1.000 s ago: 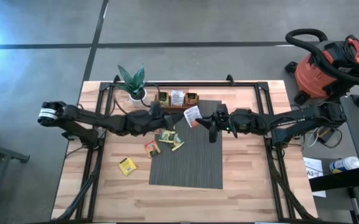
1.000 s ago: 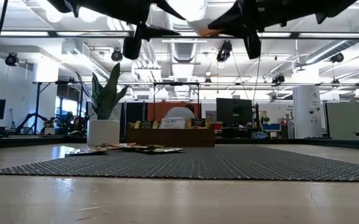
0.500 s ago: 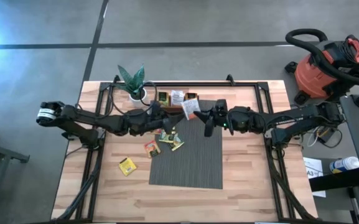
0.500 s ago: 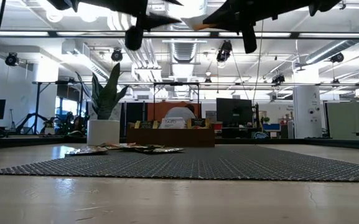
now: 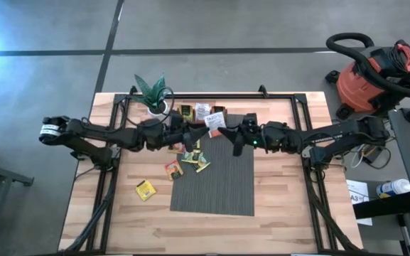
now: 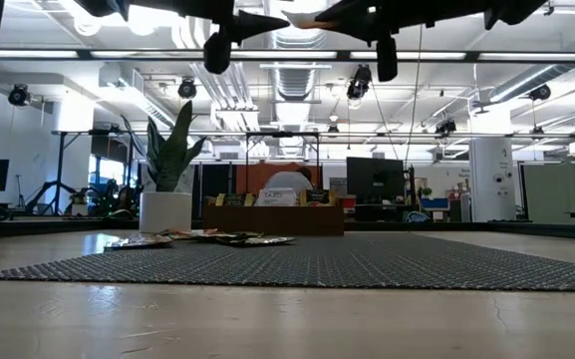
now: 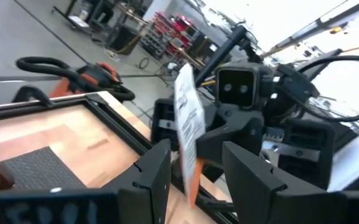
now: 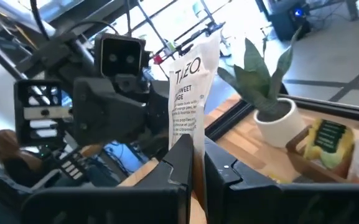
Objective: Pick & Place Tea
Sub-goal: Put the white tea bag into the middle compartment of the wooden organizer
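The wooden table (image 5: 283,206) carries a grey mat (image 5: 222,181) and, along its back edge, a long wooden tray (image 5: 199,112) next to a potted plant (image 5: 151,92). Both arms meet up in the air above that back edge. Right end effector (image 8: 193,163) is pinching a white-and-orange tea sachet (image 8: 190,99) upright. Left end effector (image 7: 195,169) is spread, fingers either side of that sachet. A few more sachets (image 5: 190,158) lie by the mat's left edge.

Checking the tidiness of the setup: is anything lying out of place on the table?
Yes. One yellow sachet lies alone on the bare wood, left of the grey mat, while other sachets sit in a jumble at the mat's left edge.
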You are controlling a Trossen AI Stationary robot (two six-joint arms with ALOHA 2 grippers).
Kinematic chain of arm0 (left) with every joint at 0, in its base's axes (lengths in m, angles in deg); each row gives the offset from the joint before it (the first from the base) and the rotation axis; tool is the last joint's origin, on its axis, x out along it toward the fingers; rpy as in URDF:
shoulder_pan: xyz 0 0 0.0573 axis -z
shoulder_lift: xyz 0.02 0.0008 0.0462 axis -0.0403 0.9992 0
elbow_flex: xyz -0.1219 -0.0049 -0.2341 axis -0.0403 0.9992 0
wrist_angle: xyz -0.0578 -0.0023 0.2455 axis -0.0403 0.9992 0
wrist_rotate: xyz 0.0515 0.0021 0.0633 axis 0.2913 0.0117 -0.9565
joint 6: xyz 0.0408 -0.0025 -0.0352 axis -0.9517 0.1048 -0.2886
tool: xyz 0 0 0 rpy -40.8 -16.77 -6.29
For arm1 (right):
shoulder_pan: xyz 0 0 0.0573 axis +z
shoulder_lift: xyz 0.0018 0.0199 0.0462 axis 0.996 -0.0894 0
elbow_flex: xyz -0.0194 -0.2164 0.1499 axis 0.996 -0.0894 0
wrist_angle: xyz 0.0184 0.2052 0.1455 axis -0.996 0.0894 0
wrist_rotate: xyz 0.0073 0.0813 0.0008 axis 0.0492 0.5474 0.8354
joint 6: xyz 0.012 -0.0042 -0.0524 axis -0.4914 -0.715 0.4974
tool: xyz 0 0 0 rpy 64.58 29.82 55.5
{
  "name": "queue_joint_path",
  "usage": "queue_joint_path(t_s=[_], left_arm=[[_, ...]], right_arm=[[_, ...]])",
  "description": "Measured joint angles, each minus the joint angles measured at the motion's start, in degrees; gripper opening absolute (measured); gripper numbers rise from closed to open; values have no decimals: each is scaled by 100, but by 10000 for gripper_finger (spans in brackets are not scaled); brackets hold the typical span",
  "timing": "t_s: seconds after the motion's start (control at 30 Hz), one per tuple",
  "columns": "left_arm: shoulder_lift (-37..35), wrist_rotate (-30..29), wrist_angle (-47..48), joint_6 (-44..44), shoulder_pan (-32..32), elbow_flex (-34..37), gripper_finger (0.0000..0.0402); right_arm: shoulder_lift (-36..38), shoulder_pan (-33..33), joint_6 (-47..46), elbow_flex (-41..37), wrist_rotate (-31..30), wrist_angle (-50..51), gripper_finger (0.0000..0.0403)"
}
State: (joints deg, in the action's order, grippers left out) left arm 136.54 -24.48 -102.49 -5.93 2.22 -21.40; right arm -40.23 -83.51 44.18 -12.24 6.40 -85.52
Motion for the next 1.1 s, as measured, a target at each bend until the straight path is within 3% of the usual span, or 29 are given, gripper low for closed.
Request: queue_joint_path(t_s=[0.3,0.47,0.77,0.9,1.1], left_arm=[[26,503,22,-52,-122,0,134],[14,525,307,-70,-120,2,102],[-84,463,509,-327,-132,7,13],[-98,440,597,-346,-146,7,7],[-98,474,665,-549,-196,7,6]], right_arm=[[-514,3,42,418,128,-152,13],[-663,1,301,678,126,-4,13],[-636,1,373,995,128,1087,13],[-638,-2,718,1118,126,1305,13],[-629,-2,1165,1587,128,2427,24]])
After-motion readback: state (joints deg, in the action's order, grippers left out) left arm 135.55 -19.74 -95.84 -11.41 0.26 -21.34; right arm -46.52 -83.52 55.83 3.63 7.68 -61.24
